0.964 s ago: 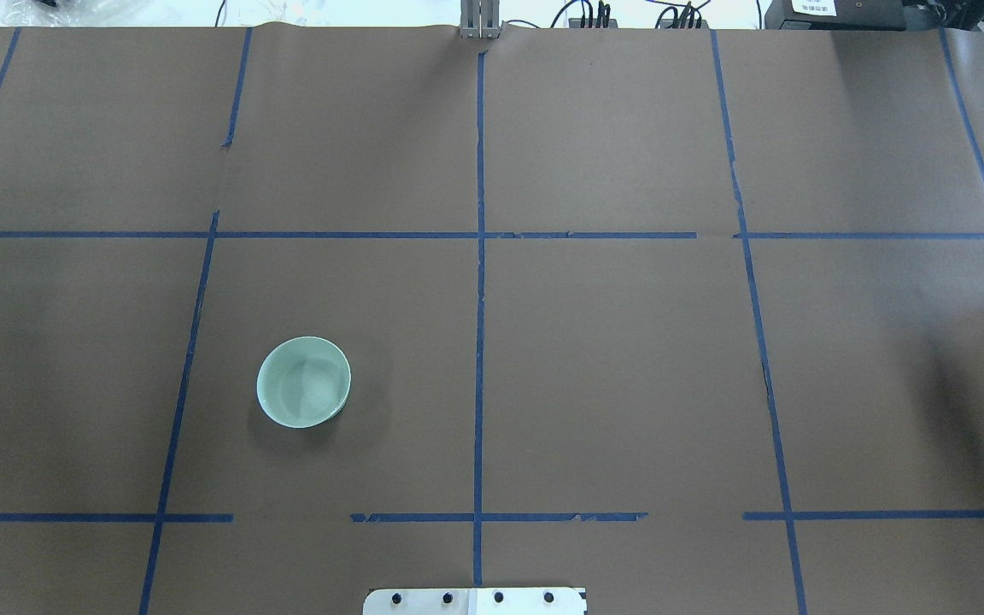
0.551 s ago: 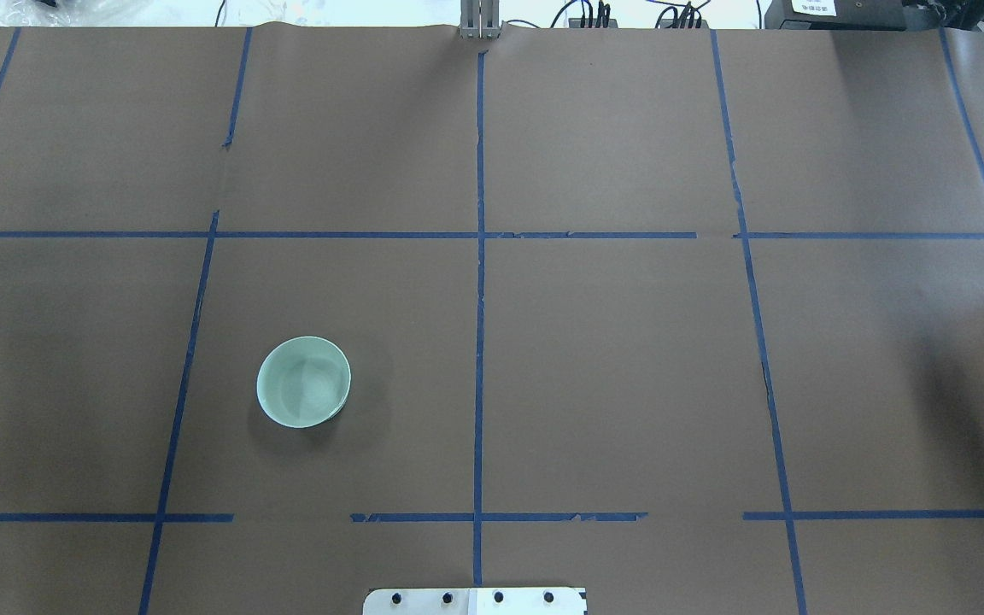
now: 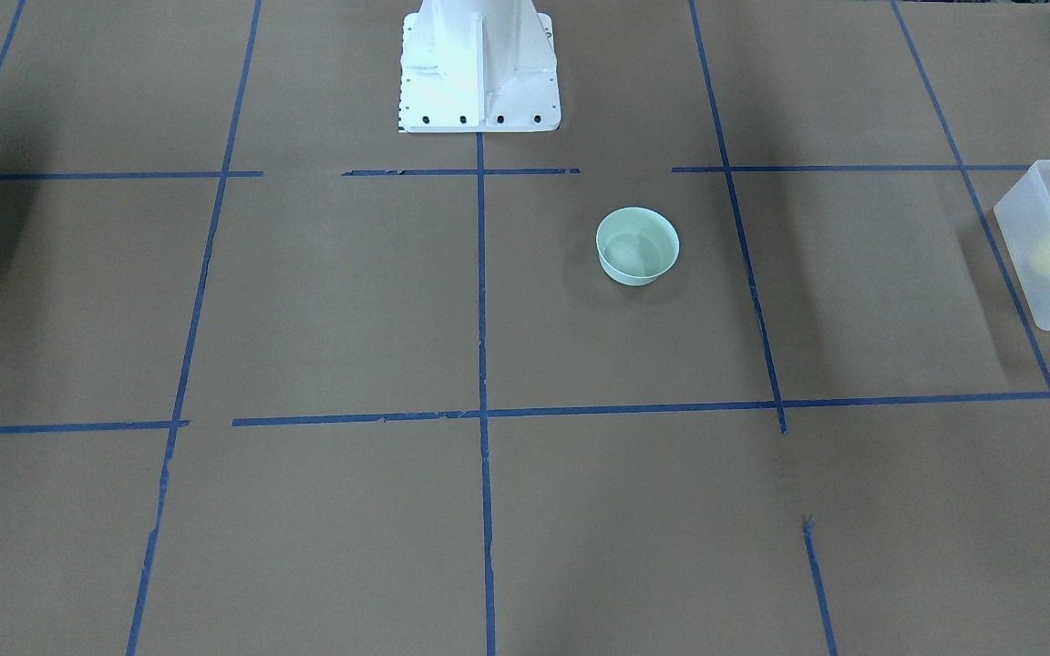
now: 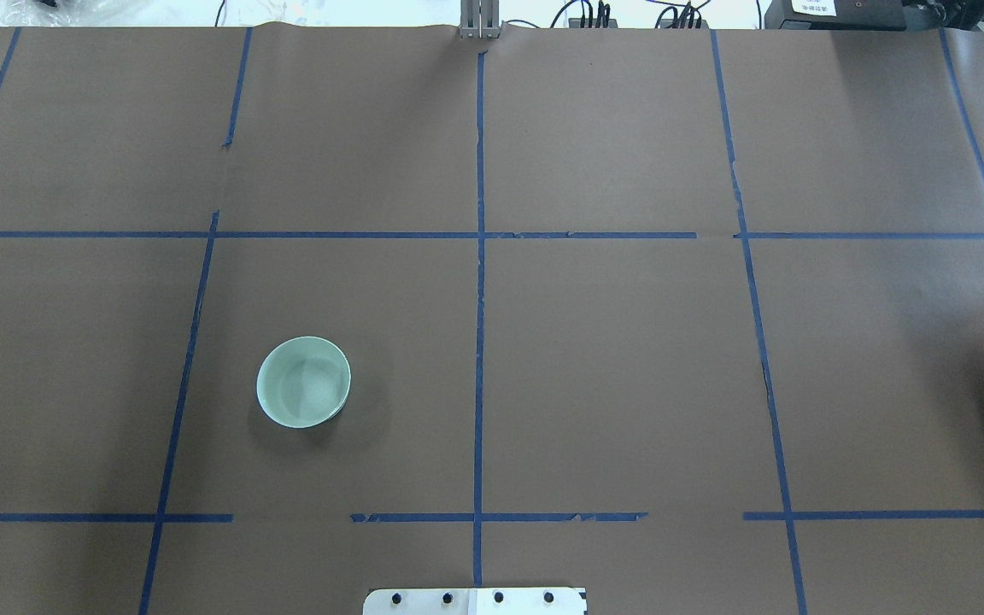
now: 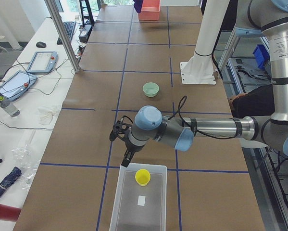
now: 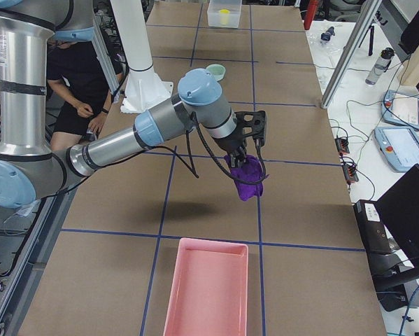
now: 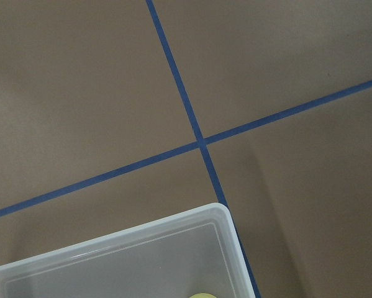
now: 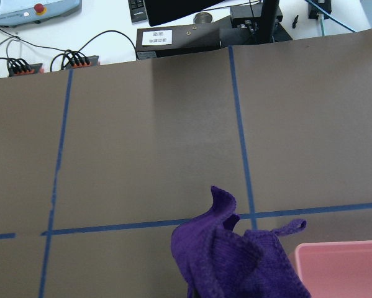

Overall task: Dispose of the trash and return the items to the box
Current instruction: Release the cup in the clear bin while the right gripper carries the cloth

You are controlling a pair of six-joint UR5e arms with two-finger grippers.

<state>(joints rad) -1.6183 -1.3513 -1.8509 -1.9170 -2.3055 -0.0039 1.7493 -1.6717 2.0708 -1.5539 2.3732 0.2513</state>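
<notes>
The yellow cup (image 5: 143,176) sits inside the box (image 5: 116,202), near the end wall closest to the left hand (image 5: 126,161). That hand hangs just beside that end of the box. Only the side view shows it, and its fingers are wide open. The mint-green bowl (image 4: 303,382) stands alone on the brown surface (image 4: 629,342), well apart from the box. At the far end, a purple cloth (image 6: 249,178) bunches under the right hand (image 6: 241,159), off the surface and near a pink tray (image 6: 208,294) — its fingers are nearly closed, gripping the cloth.
</notes>
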